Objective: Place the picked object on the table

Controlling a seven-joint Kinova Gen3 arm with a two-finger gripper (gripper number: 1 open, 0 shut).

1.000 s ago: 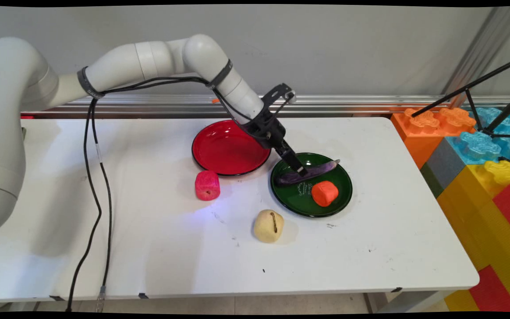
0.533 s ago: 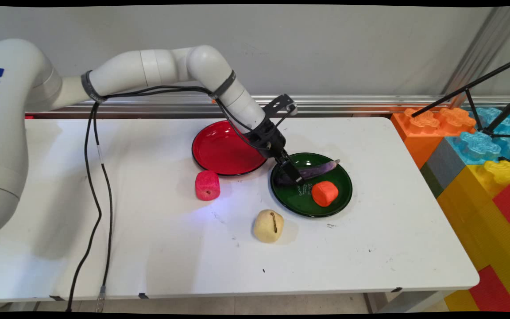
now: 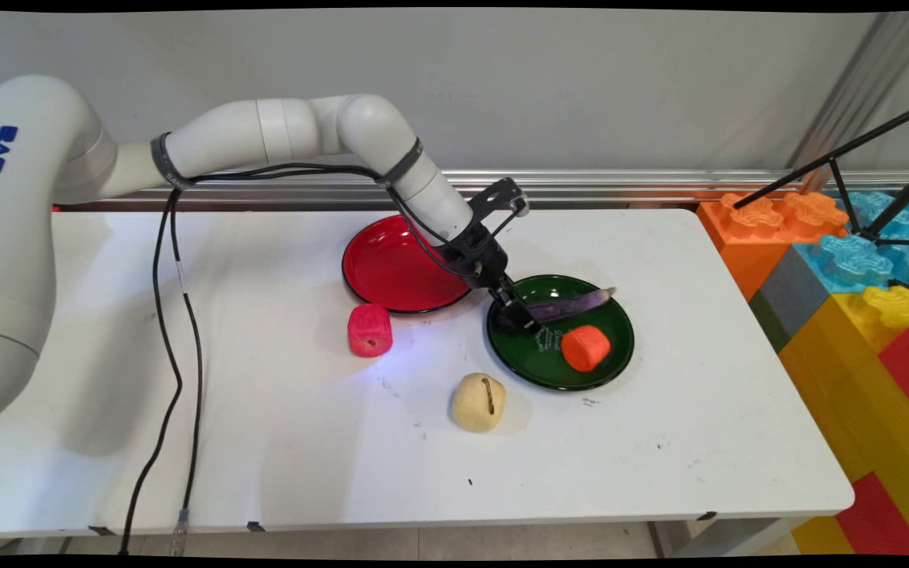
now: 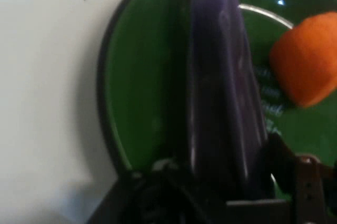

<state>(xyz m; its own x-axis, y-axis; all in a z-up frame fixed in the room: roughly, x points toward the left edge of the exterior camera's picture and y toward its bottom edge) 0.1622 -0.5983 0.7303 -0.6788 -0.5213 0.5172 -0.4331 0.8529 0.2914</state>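
The gripper reaches down into the green plate at that plate's left rim, and its fingers are closed about the near end of a long purple eggplant-shaped toy; in the hand view the purple toy runs up from between the black fingers across the green plate, filling the gap between them; the toy lies along the plate's far side, its thin tip reaching past the plate's upper right rim; an orange block sits in the same plate, near the toy and on its near side, apart from the gripper; a red plate lies just left of the green plate; a pink-red block rests on the white table further left of the green plate; a pale yellow round toy sits on the table near the green plate's lower left rim.
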